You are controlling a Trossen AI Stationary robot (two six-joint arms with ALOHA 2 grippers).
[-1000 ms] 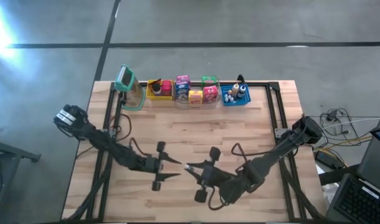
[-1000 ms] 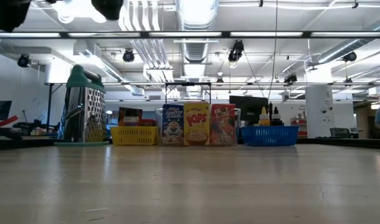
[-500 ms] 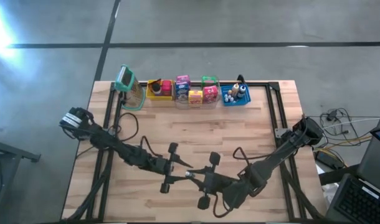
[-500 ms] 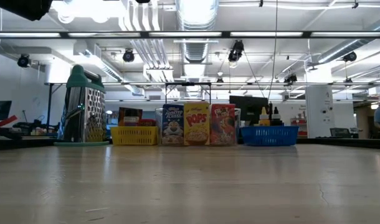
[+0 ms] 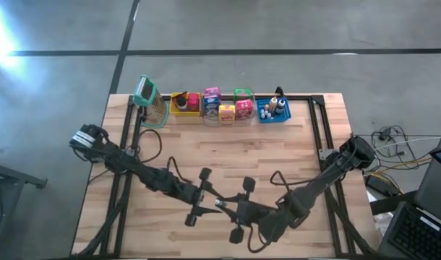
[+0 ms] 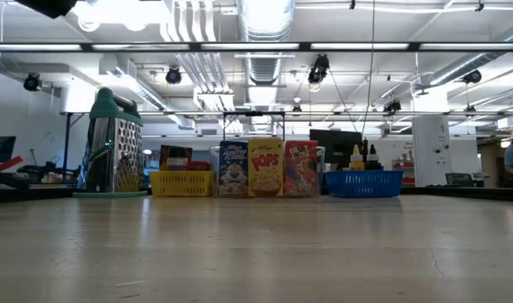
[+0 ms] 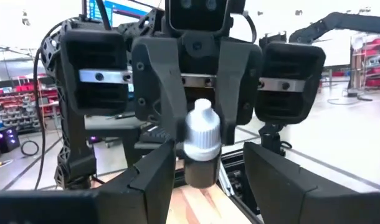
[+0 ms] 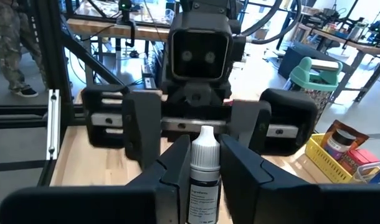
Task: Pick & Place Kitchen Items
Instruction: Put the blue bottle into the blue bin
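Your right pincer (image 8: 205, 186) held a small white bottle (image 8: 204, 168) upright between its fingers, cap up, over the near middle of the table (image 5: 307, 137). Your left pincer (image 7: 205, 180) faced it nose to nose, half open, fingers either side of that bottle (image 7: 199, 144) but apart from it. The handover would hinge on closing across the bottle's upright length.

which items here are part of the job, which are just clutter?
Job:
- white dropper bottle, clamped in right claw
- left claw, open around it

Clutter:
- cereal boxes
- small bottles
- grater
- yellow bin
- blue bin
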